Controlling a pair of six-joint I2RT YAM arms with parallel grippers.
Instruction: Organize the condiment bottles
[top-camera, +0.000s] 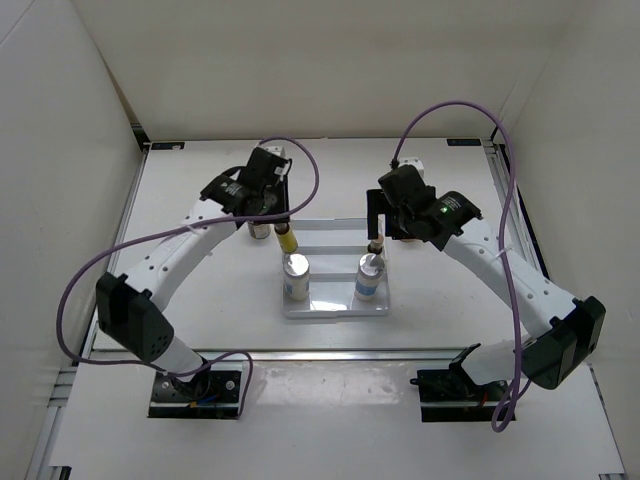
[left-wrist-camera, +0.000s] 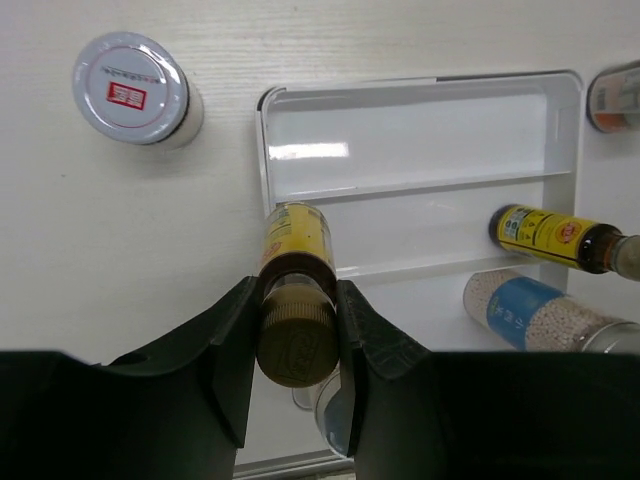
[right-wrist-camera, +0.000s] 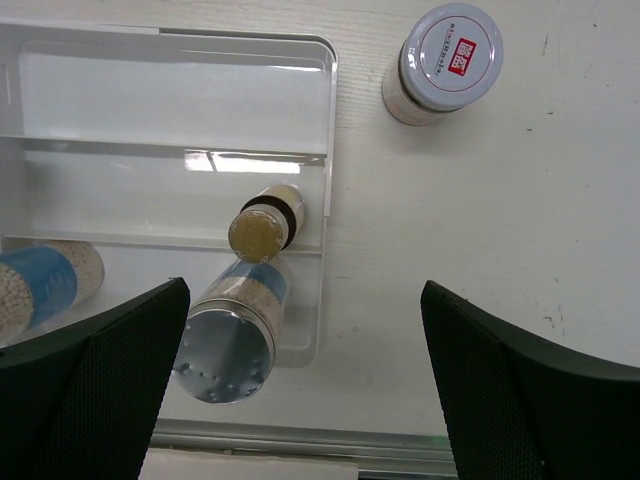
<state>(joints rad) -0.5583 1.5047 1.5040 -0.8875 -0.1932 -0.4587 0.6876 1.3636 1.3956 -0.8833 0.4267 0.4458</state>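
Within clamped left pincer (left-wrist-camera: 297, 305), yellow bottle (left-wrist-camera: 296, 238).

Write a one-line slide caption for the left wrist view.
Left gripper grips a brown-capped yellow bottle at the edge of the white tray; a red-marked jar stands outside.

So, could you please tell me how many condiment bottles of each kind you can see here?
White cylinders with silver caps: 2
Slim yellow bottles with brown caps: 2
Squat white-lidded jars with red marks: 2
Total: 6

Yellow bottle (left-wrist-camera: 296, 236), white tray (left-wrist-camera: 400, 140)
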